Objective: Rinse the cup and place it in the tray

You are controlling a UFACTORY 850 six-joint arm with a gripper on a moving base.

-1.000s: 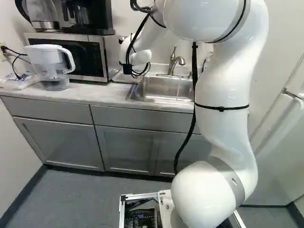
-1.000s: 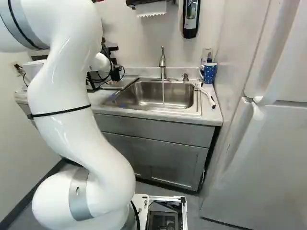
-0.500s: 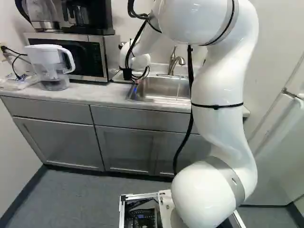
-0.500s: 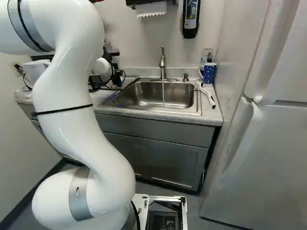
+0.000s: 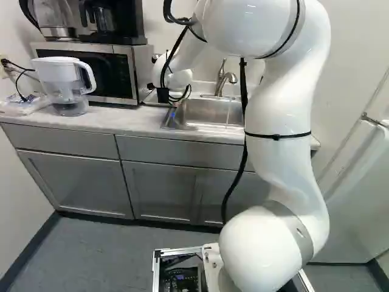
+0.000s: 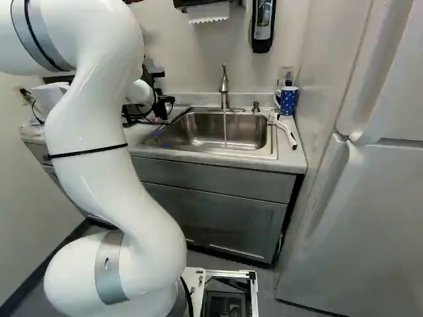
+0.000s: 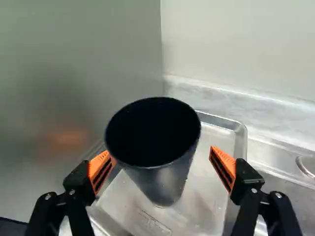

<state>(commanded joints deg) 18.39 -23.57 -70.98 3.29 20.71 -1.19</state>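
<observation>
"What kind of room are we seeing?"

"A small kitchen. A faucet point(image 6: 224, 86) is running over a steel sink point(image 6: 192, 130), gray cabinets point(image 5: 79, 182) are standing below the counter point(image 5: 109, 121), and a coffee maker point(image 5: 109, 22) is sitting atop a microwave point(image 5: 131, 76)."

"What else is marking it as one?"

"A white refrigerator point(image 6: 370, 218) is standing to the sink's right, while a paper towel point(image 6: 208, 12) and a soap dispenser point(image 6: 262, 28) are hanging above."

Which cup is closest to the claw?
The black cup in the metal tray, between the open fingers of the claw. The blue mug with white dots is farther, beside the metal sink.
</observation>
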